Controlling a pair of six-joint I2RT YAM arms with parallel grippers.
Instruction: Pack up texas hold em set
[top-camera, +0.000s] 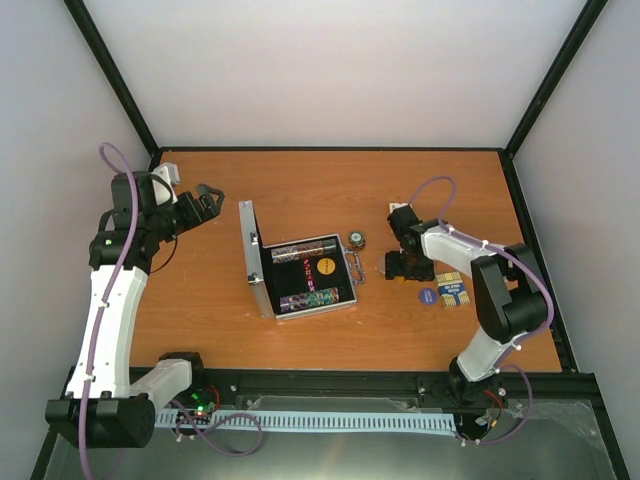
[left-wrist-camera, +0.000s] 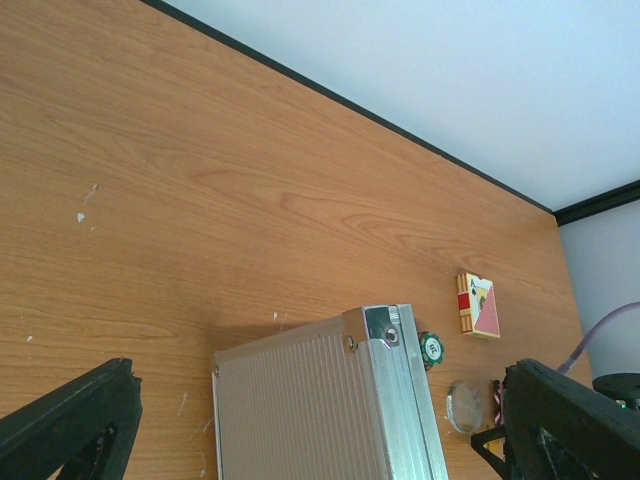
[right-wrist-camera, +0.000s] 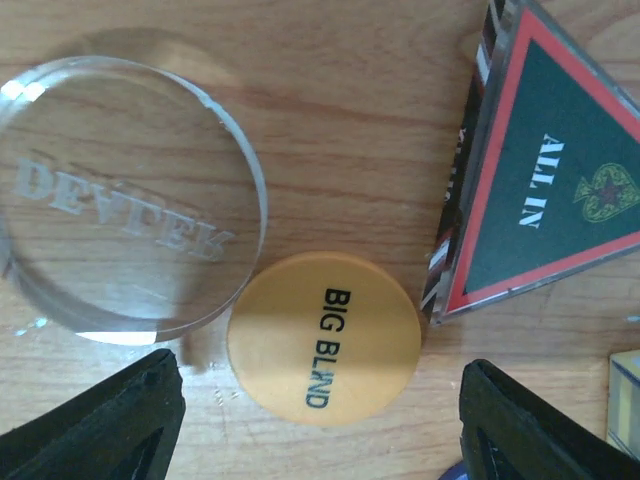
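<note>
The silver case (top-camera: 300, 278) lies open at the table's middle, its ribbed lid (top-camera: 250, 255) upright, with rows of chips and a yellow disc (top-camera: 325, 266) inside. My left gripper (top-camera: 205, 200) is open and empty behind the lid, whose back shows at the bottom of the left wrist view (left-wrist-camera: 320, 400). My right gripper (top-camera: 408, 262) is open and low over the table right of the case. In the right wrist view its fingers (right-wrist-camera: 100, 425) straddle a yellow BIG BLIND button (right-wrist-camera: 325, 338), without touching it. A clear round dealer button (right-wrist-camera: 125, 195) and a triangular ALL IN button (right-wrist-camera: 545, 170) lie beside it.
A small chip stack (top-camera: 355, 238) stands just right of the case. A blue round button (top-camera: 427, 296) and a blue card deck (top-camera: 455, 290) lie right of my right gripper. A red card deck (left-wrist-camera: 478, 305) and a green chip (left-wrist-camera: 431, 348) show past the lid.
</note>
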